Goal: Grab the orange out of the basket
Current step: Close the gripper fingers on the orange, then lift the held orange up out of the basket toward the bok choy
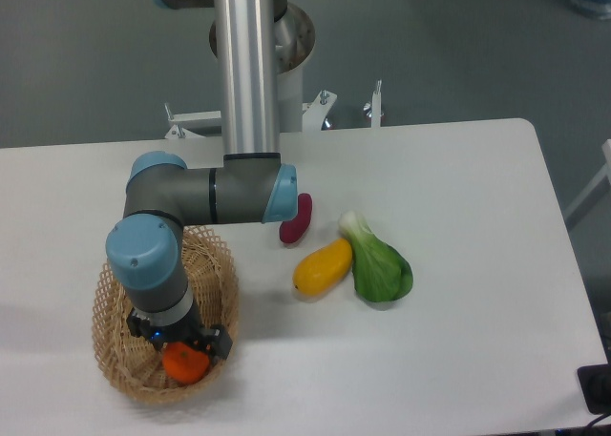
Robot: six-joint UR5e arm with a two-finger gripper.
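Nearest you, by the front left corner of the tabletop, the basket sits with the orange inside it, toward its front right side. Your gripper is down in the basket directly over the orange, its dark body covering the top of the fruit. You cannot tell from this view whether the fingers are pinching the orange or merely spread around it, because the wrist hides them. The orange itself looks to be low in the basket, and whether it rests on the weave cannot be made out.

Above the gripper, the grey and blue arm rises out of the basket and bends back toward the silver column at the rear edge.

Further in, around the middle of the tabletop, you have three other items grouped close together: a yellow squash-like piece, a green leafy vegetable touching its right end, and a purple-red piece just behind the yellow one, partly beside the arm's blue cap.
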